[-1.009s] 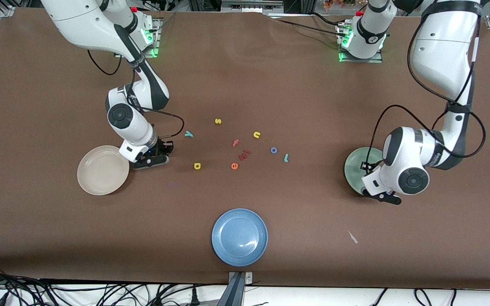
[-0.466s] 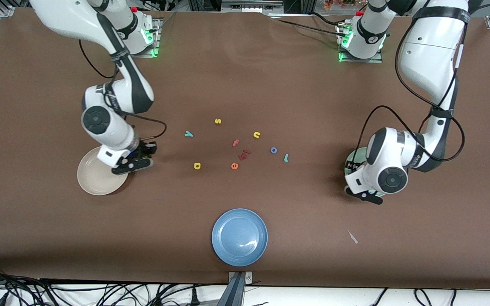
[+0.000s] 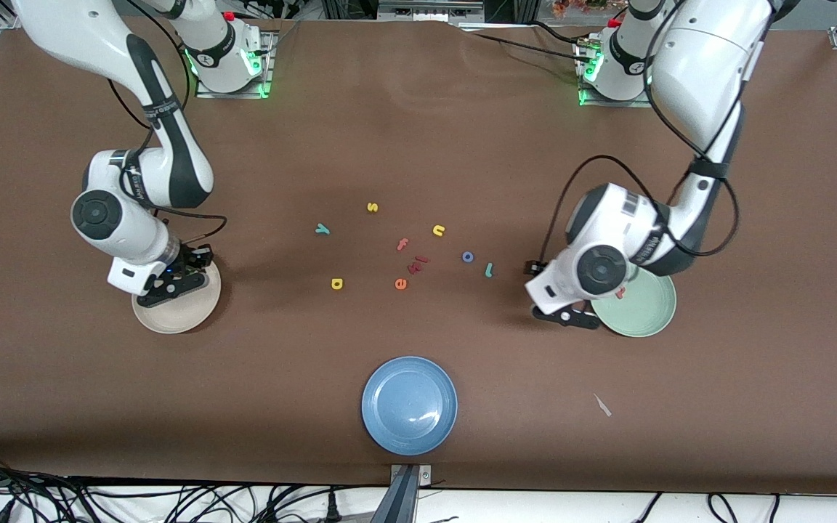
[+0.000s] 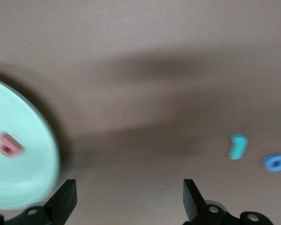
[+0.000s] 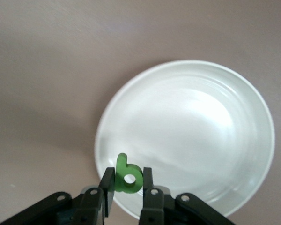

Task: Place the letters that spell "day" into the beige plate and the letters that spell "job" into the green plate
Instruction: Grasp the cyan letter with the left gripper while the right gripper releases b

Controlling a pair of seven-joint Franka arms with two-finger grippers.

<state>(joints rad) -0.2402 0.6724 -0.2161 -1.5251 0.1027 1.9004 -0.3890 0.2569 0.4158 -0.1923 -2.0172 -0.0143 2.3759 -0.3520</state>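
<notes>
Beige plate (image 3: 171, 314) sits near the right arm's end of the table, green plate (image 3: 644, 312) near the left arm's end, with wide bare brown table (image 3: 418, 131) around both. Blue plate (image 3: 409, 405) lies close to the table edge nearest the front camera. Loose letters cluster mid-table, well apart from all plates: teal y (image 3: 322, 229), yellow s (image 3: 372, 207), yellow a (image 3: 337, 283), pinkish f (image 3: 402, 244), orange e (image 3: 400, 284), yellow n (image 3: 439, 230), blue o (image 3: 467, 256), teal j (image 3: 489, 269).

Right gripper (image 5: 127, 193) hangs over the beige plate's rim, wrist bent down, fingers (image 5: 107, 185) clamped on the green d (image 5: 127, 174), which stands upright between them. A second ago it was over bare table beside the plate, toward the letters; it has since crossed onto the plate.

Left gripper (image 3: 562, 314) is over bare table just beside the green plate, on the side toward the letters, jaws spread wide with nothing between. The pink b (image 4: 8, 144) lies in the green plate. A second ago this gripper was over the plate; it has since drawn off toward the j and o.
</notes>
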